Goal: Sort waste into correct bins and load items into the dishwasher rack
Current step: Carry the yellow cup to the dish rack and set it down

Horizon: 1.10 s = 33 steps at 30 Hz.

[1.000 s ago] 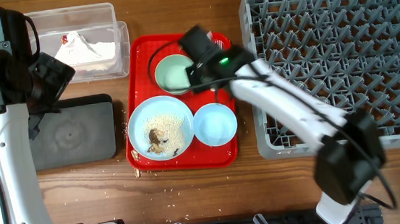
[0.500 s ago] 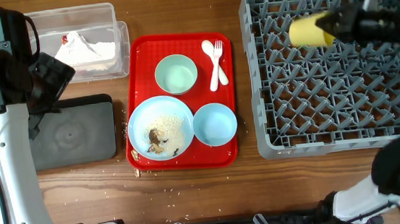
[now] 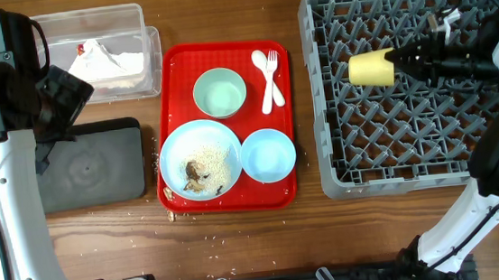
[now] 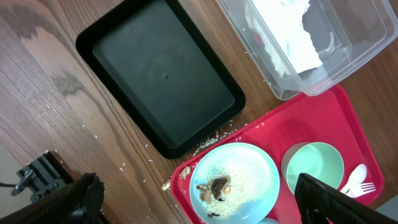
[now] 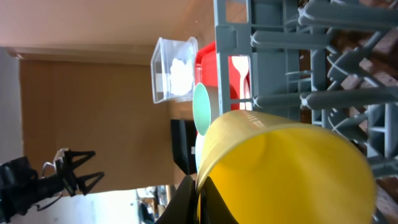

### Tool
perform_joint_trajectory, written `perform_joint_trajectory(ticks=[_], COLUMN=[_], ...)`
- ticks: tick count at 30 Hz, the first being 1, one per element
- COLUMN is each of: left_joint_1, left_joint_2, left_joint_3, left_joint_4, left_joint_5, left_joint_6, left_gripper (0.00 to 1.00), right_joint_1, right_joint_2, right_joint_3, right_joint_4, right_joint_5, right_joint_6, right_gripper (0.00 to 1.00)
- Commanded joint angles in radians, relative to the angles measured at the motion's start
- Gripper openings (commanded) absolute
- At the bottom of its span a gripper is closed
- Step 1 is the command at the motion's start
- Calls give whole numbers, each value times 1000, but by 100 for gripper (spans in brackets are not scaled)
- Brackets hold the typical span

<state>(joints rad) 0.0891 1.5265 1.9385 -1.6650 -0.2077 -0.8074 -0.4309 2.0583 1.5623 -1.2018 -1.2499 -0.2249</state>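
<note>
Your right gripper (image 3: 397,62) is closed on the rim of the small yellow cup (image 3: 370,69). It holds the cup on its side over the dishwasher rack (image 3: 389,180), at about 9 o'clock from the rack's middle, with the cup's base pointing to 9 o'clock. Whether the cup touches the pegs under it, you cannot tell from these views. Your left gripper (image 4: 198,180) has its jaws spread fully apart with nothing between them, and it hangs above the far left edge of the black tray (image 3: 89,168). On the red tray the light blue plate (image 3: 200,158) carries the rice and brownish scraps (image 3: 200,173). The mint green bowl (image 3: 219,95) stands at 12 o'clock from the plate, and the light blue bowl (image 3: 268,155) is just beside the plate at 3 o'clock. The white fork and spoon (image 3: 268,79) lie together at 3 o'clock from the mint green bowl. The clear tub (image 3: 98,17), at 10 o'clock from the red tray, contains the crumpled napkin (image 3: 106,57) with its red mark. Some loose grains lie on the table near the black tray.
</note>
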Motion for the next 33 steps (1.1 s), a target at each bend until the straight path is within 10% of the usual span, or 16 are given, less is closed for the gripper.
perform_joint_trajectory(ticks=[1,19,25,33], left_joint_1=[7,7,7,7], left_joint_2=[-1,-1,-1,-1], left_joint_3=[5,5,5,5], left_joint_4=[0,0,0,0], left_joint_5=[2,2,2,2], left_joint_6=[-16,-16,-16,-16], left_gripper=[100,100,100,100], right_joint_1=[-10,-55,-55,48], right_joint_2=[22,-134,-331,-473], right_joint_3=[-55,-80,-80,-80], right_joint_4=[48,126,128,151], right_joint_5=[-81,498,775,793], right_joint_6=[-30,374,552,521], right_gripper=[4,4,32,32])
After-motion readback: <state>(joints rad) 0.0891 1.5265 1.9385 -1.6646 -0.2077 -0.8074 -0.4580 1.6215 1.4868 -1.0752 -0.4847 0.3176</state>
